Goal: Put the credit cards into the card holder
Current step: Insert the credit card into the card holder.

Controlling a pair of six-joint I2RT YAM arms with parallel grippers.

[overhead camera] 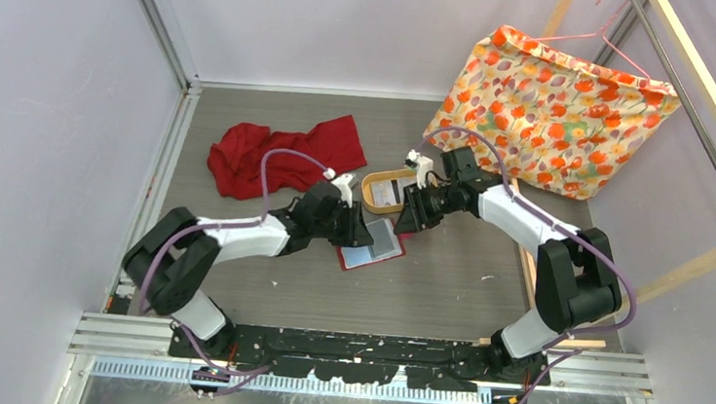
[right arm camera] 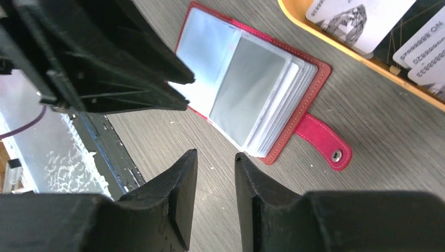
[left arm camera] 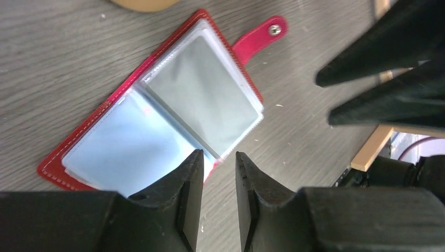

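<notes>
a: which step is in hand?
b: i judge the start. the card holder (overhead camera: 373, 245) lies open on the table, and the credit cards (right arm camera: 362, 18) are in the wooden tray (left arm camera: 141, 4), at 12 o'clock from it in the top view.
a: and the grippers?
b: the left gripper (left arm camera: 216, 157) and the right gripper (right arm camera: 216, 155) are a little spread, pinching nothing. in the wrist views the holder is at 11 o'clock from the left one, 1 o'clock from the right. next, one must take a card.
</notes>
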